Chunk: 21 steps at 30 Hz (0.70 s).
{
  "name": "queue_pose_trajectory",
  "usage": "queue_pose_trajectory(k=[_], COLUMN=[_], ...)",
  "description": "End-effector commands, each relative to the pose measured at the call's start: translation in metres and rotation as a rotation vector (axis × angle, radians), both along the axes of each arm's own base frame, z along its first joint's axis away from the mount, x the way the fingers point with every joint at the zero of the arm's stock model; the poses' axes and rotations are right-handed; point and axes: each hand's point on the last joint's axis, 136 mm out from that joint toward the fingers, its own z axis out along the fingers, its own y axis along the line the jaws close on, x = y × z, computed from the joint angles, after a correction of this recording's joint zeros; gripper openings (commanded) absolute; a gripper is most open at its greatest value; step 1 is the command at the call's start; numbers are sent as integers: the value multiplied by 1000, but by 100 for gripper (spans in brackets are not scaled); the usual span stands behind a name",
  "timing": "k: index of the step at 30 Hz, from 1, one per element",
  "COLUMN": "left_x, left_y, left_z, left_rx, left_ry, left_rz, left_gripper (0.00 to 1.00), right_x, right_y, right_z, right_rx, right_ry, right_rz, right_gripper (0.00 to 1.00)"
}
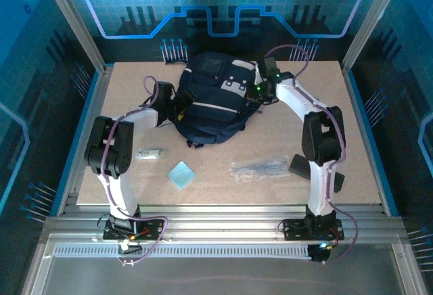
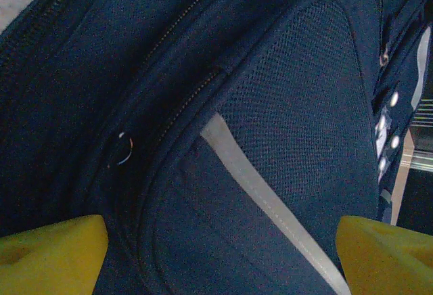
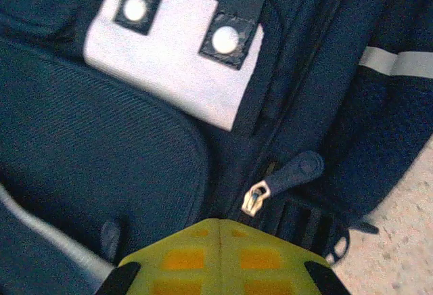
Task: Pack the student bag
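Flanking the student bag (image 1: 210, 105), left end effector (image 2: 220, 251) gapes, right end effector (image 3: 220, 226) clenches beside zipper pull (image 3: 298, 171).

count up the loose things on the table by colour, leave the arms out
dark navy: 1, the student bag
black: 1, flat case
light blue: 1, square pad
clear or whitish: 2, small item and long packet
total: 5

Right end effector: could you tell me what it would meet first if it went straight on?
Probably the zipper pull on the student bag, just beyond the closed tips of the right end effector; depth is unclear.
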Motion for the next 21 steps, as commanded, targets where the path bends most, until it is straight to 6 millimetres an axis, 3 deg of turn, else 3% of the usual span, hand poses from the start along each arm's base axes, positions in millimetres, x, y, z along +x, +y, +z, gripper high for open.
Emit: queue_pose_trajectory(k=[1, 4, 7, 10, 15, 21], left_x=[9, 18, 27, 27, 0, -46], left_y=[10, 15, 18, 19, 8, -23], left_z=[-14, -7, 1, 19, 49, 55], left_rx=[54, 78, 94, 114, 107, 42], left_ry=[18, 4, -12, -13, -32, -25], left_rz=[-3, -13, -40, -90, -144, -186], left_gripper=[89, 89, 89, 89, 89, 90], right_x=[-14, -29, -29, -21, -4, 8], right_y=[4, 2, 2, 3, 8, 6], right_z=[10, 3, -3, -7, -7, -25], right_rx=[33, 35, 27, 4, 14, 77], right_ry=[-20, -8, -11, -14, -65, -7], right_rz=[4, 3, 48, 118, 248, 289], right_gripper=[0, 0, 0, 16, 43, 56])
